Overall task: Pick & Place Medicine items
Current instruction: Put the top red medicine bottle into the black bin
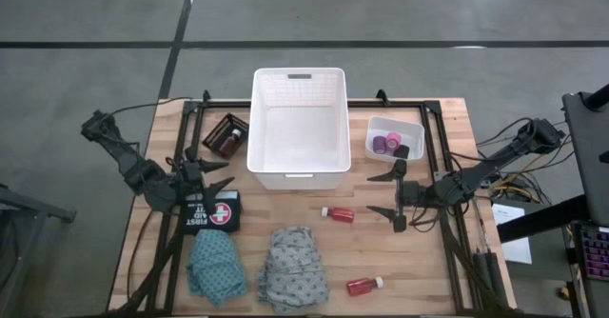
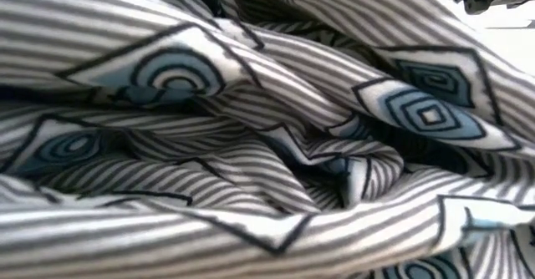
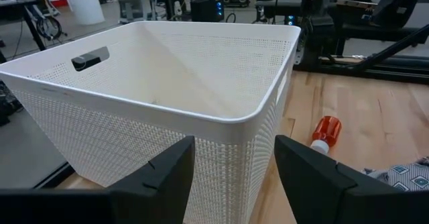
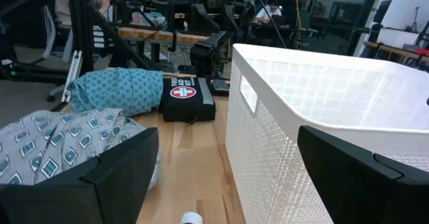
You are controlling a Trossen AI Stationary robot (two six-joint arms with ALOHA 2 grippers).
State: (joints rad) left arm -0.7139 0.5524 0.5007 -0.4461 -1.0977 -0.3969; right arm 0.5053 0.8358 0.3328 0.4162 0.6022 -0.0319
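Note:
Two red bottles with white caps lie on their sides on the table, one [image 1: 337, 213] [image 3: 326, 131] in front of the white basket [image 1: 297, 118], one [image 1: 364, 284] near the front edge. Purple, pink and black rolls [image 1: 392, 146] sit in a small clear tub. A teal cloth [image 1: 215, 266] [image 4: 114, 90] and a grey patterned cloth [image 1: 293, 268] [image 4: 53, 143] lie bunched at the front. My left gripper [image 1: 226, 172] [image 3: 234, 177] hovers open at the basket's left near corner. My right gripper [image 1: 371, 193] [image 4: 224, 177] hovers open at its right near corner, just beyond the first bottle.
A black first-aid pouch [image 1: 214, 210] [image 4: 188, 98] lies beside the left gripper. A dark tray [image 1: 226, 134] holding something red stands left of the basket. The grey cloth [image 2: 267, 129] fills the low view. Black rails frame the table's left and right sides.

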